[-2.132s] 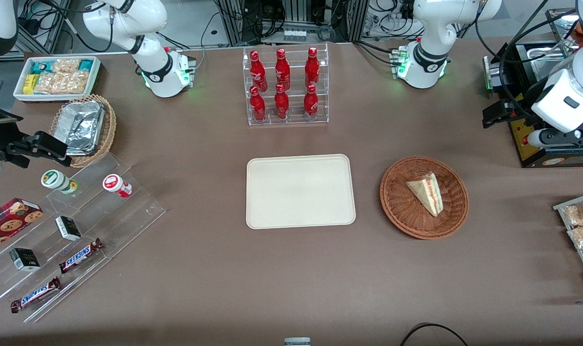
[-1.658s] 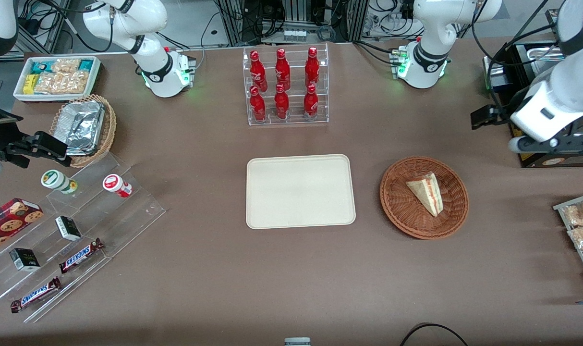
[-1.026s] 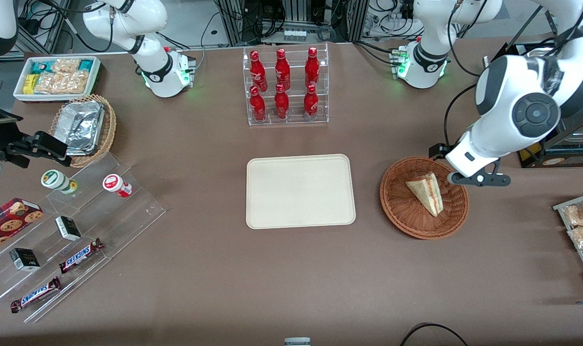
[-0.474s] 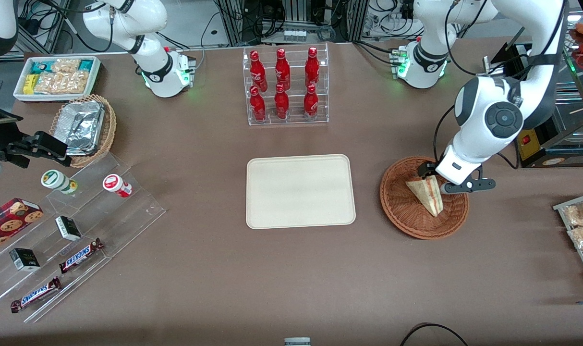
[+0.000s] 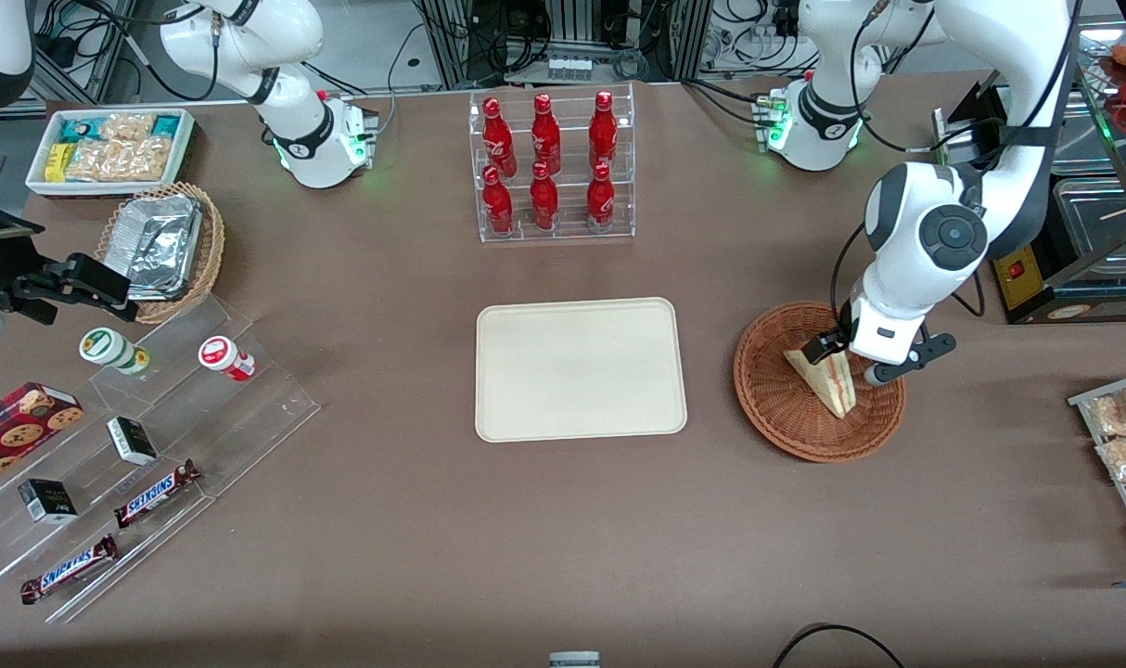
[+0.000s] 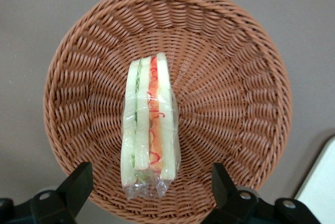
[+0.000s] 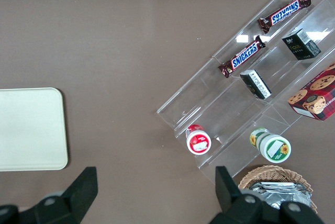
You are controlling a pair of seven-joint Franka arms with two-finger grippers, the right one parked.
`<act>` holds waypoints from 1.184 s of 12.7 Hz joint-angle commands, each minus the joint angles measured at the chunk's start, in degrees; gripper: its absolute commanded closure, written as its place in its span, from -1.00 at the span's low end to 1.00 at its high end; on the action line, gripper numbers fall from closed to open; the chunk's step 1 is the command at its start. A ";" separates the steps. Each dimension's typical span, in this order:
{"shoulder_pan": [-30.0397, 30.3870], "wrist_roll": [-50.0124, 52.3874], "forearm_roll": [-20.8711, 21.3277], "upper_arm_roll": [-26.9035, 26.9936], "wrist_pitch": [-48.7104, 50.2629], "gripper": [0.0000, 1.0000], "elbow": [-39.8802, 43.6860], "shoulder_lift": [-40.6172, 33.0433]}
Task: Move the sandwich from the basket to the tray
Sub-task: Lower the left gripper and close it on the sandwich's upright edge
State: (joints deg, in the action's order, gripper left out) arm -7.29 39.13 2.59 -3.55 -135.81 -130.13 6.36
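Bright, even overhead light across brown table [image 5: 415,520]; shadows soft and faint. Diffuse shadow under left arm beside basket [image 5: 786,417]. Specular glints on clear acrylic shelf [image 7: 246,41] and on foil containers [image 5: 159,243]. Green indicator glow at arm bases. Slight overexposure on white arm shells. Wrist view sharp on sandwich [image 6: 148,124] wrap, small highlights on plastic film; gripper [image 6: 148,195] fingertips dark, slightly soft. No marked edge distortion.

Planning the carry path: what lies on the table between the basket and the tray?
Only bare brown table, seen in the front view, separates basket and tray. The gripper hangs open well above the sandwich.
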 commanded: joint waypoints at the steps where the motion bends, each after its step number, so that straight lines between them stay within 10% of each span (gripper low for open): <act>1: 0.00 3.92 -0.04 0.04 -1.74 -1.00 -1.61 -0.03; 11: 0.17 10.17 -0.04 0.04 -7.01 -0.94 -2.49 5.24; 13: 0.17 10.61 -0.04 0.12 -5.70 0.65 -2.41 4.81; 15: 0.17 10.09 -0.04 0.21 -4.38 0.85 -1.80 4.19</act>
State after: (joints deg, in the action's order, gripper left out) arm -7.17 48.44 2.54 -3.44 -141.54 -132.13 11.79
